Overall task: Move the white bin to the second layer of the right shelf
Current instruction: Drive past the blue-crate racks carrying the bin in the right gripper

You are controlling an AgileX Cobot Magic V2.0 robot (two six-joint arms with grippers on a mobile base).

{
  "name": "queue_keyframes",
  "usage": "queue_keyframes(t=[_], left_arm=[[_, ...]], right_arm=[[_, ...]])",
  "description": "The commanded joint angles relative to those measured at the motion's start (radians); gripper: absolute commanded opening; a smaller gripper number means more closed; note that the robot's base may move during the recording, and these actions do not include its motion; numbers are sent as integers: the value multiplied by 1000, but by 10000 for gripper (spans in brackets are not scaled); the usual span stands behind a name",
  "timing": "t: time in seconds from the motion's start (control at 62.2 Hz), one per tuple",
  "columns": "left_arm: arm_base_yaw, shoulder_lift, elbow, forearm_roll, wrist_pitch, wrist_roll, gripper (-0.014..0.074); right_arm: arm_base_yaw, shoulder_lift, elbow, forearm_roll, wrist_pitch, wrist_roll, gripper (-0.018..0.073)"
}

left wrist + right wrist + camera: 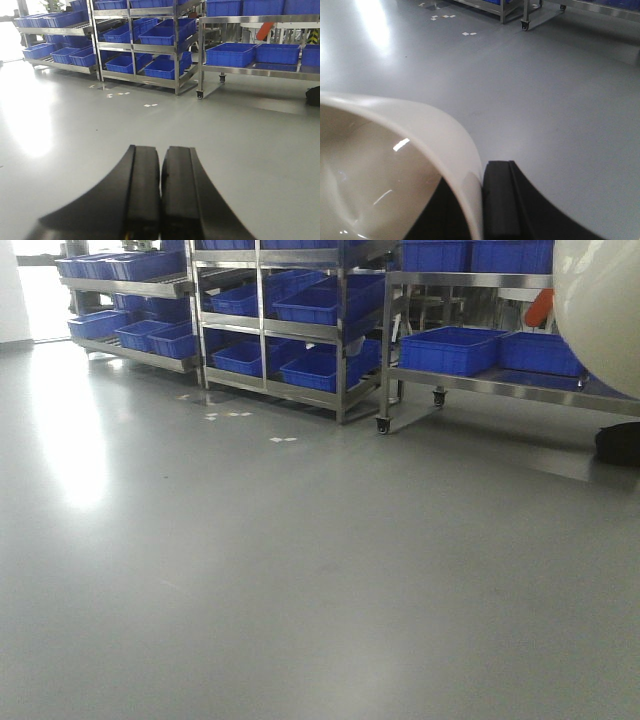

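Front view: a glossy, rounded cream-white plastic bin (600, 310) bulges at upper right, beside stainless steel racks (300, 330) holding blue rectangular crates (452, 348).
Left wrist view: the left gripper (161, 152), lower centre, has its curved matte black jaws pressed together.
Right wrist view: the right gripper (481, 172) pinches the bin's thin rim, lower left.

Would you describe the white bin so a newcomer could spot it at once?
Steel racks of blue crates line the back. The white bin is not among them: it hangs near the camera, upper right, rim between the right gripper's jaws. It alone is glossy, cream and rounded.
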Motion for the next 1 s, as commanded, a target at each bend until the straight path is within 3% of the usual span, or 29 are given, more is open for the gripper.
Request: queue_keyframes(t=[0.0, 0.98], left_arm=[[-1, -14, 37, -5, -85, -4, 85], [-1, -14, 37, -5, -85, -4, 85]], right_arm=[[-6, 2, -34, -7, -105, -1, 56], [-6, 2, -34, -7, -105, -1, 56]])
